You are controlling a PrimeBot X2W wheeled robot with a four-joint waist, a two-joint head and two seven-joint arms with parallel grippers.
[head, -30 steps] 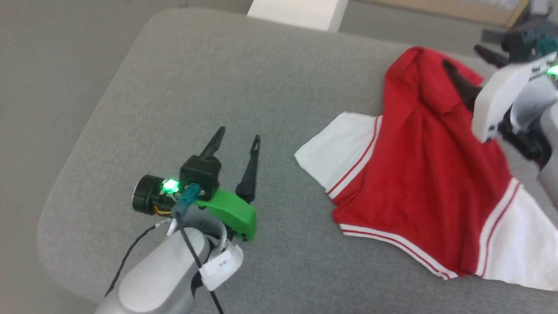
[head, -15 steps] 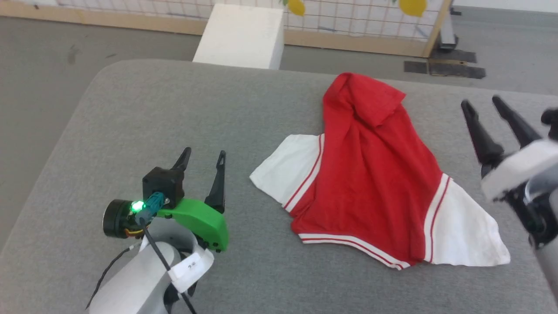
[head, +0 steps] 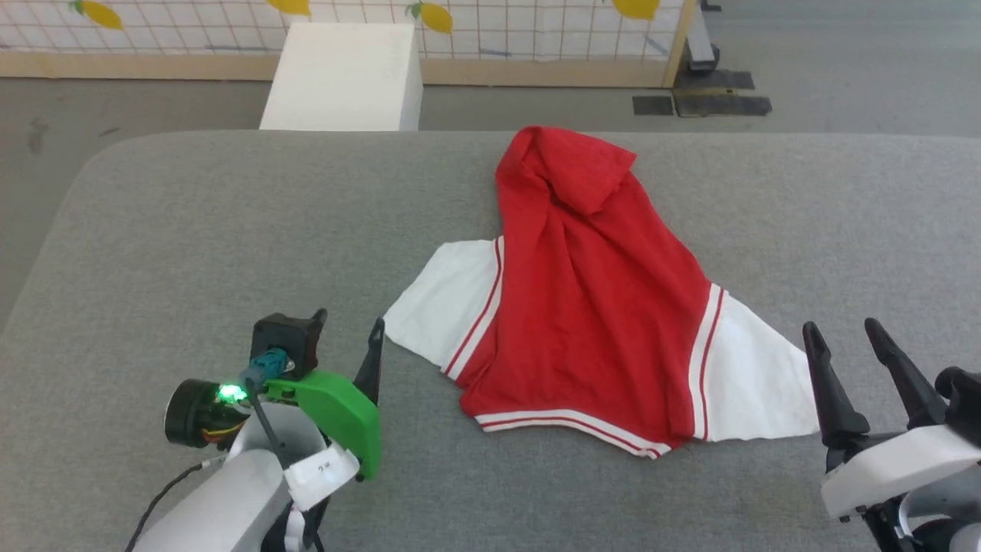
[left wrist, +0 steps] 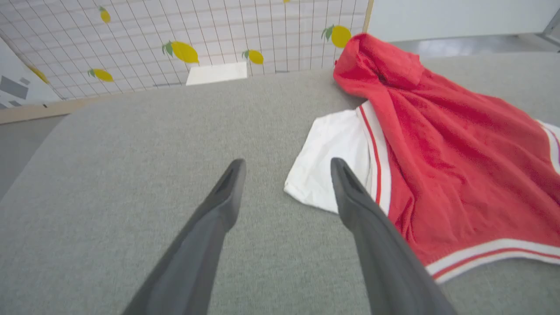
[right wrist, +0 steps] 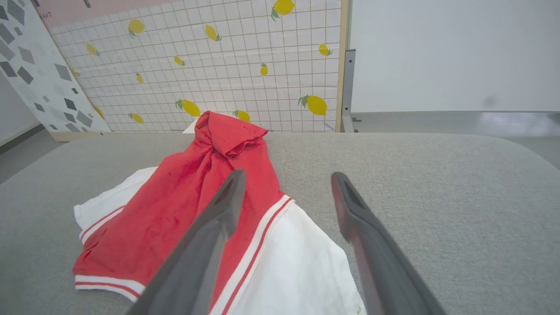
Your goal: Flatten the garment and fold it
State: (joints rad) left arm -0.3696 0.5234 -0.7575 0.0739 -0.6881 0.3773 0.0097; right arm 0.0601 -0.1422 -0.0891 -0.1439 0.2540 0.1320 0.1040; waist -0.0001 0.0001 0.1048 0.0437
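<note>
This looks like a robot test lab rather than a home. A large grey padded table [head: 191, 215] with rounded corners stands on a bare grey floor [head: 843, 46]. Behind it are a wood-framed screen [right wrist: 218, 65] printed with a grid and lemons, a panel [right wrist: 26, 65] of grey shapes and a plain white wall [right wrist: 437, 52]. A white block [head: 341, 77] stands just beyond the table. The left gripper [head: 349, 320] carries a green plastic bracket [head: 337, 414].

Table [head: 191, 230]: grey fabric top, rounded far corners.
White box [head: 342, 77]: 11 o'clock, just beyond the table's far edge.
Lemon-print grid panel [head: 498, 23]: 12 o'clock, wood-framed, behind the box.
Dark floor plates [head: 701, 103]: 1 o'clock, on grey floor [head: 843, 69].
</note>
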